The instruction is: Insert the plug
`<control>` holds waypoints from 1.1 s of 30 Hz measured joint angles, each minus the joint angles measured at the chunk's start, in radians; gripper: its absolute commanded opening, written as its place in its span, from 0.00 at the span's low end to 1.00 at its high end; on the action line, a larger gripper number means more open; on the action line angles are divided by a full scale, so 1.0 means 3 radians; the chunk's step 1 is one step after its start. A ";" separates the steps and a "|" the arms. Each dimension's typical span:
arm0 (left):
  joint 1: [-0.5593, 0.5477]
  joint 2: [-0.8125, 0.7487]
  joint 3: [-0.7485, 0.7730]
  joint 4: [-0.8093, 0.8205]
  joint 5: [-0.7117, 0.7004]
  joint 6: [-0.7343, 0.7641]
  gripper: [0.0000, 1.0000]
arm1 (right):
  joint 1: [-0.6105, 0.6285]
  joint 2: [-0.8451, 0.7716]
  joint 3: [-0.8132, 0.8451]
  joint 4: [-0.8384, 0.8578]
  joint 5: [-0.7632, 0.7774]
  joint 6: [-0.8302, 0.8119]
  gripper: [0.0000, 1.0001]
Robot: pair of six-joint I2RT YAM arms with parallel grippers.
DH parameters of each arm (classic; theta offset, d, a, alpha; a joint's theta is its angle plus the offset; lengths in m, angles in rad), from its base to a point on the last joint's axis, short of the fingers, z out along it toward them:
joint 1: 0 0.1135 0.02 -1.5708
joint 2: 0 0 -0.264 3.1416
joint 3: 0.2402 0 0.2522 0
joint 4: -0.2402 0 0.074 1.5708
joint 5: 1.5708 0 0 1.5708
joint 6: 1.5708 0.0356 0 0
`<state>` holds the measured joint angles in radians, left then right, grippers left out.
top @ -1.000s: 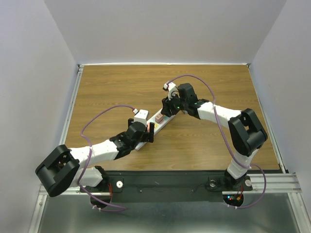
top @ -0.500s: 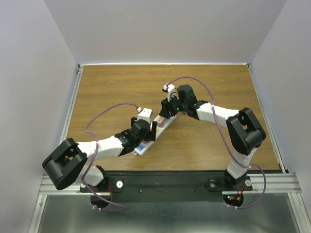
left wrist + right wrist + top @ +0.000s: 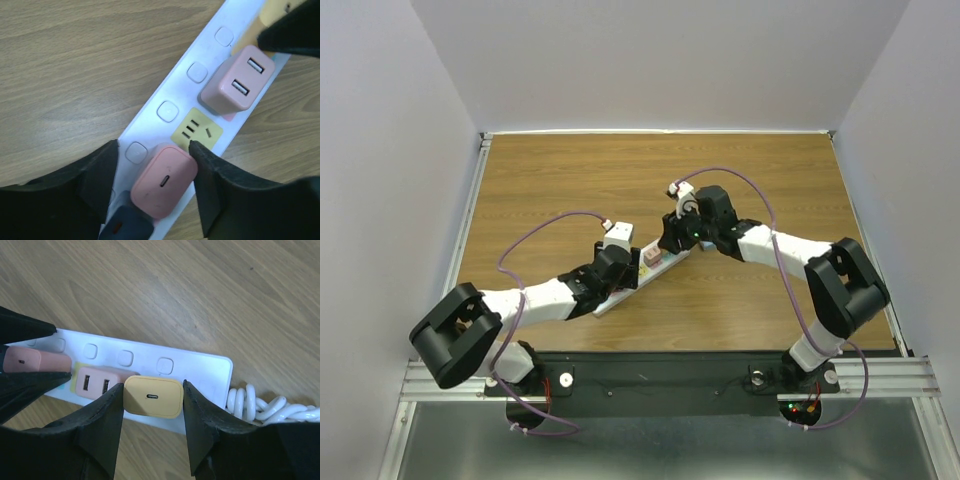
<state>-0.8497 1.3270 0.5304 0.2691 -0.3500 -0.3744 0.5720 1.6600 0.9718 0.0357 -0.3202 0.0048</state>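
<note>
- Top view: I see the power strip [image 3: 608, 304] lying diagonally, with the left gripper [image 3: 623, 272] and right gripper [image 3: 672, 240] over it.
- Left wrist: the pink plug [image 3: 165, 182] sits on the strip between my fingers [image 3: 95, 172]. I cannot tell whether it is clamped.
- Right wrist: both fingers [image 3: 100, 415] pinch the yellow plug [image 3: 152, 396] near the strip's end.

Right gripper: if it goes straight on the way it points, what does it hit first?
The right gripper looks shut on the yellow charger, so that comes first. Straight past it lies the white power strip. Can't tell how deep the charger sits.
</note>
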 measured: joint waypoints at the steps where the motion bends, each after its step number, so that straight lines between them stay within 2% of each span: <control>1: -0.0001 0.0017 0.0011 -0.0001 -0.0009 0.0001 0.62 | 0.0003 -0.0031 -0.0036 0.0001 0.0017 0.0013 0.01; 7: -0.0050 0.0093 0.0079 -0.0013 -0.0094 0.0009 0.59 | 0.0107 -0.0251 -0.0257 0.0052 0.0219 0.0141 0.00; 30: -0.0136 0.0220 0.0146 -0.0045 -0.0231 0.0047 0.56 | 0.0362 -0.0175 -0.0326 0.0292 0.0635 0.0398 0.00; 33: -0.0136 0.0220 0.0148 -0.0045 -0.0231 0.0048 0.56 | 0.0369 -0.0189 -0.0338 0.0296 0.0670 0.0426 0.04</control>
<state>-0.8906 1.3930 0.5747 0.2558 -0.4194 -0.3599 0.6827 1.6032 0.8703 0.1246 -0.1192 0.1326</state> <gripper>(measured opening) 0.563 0.515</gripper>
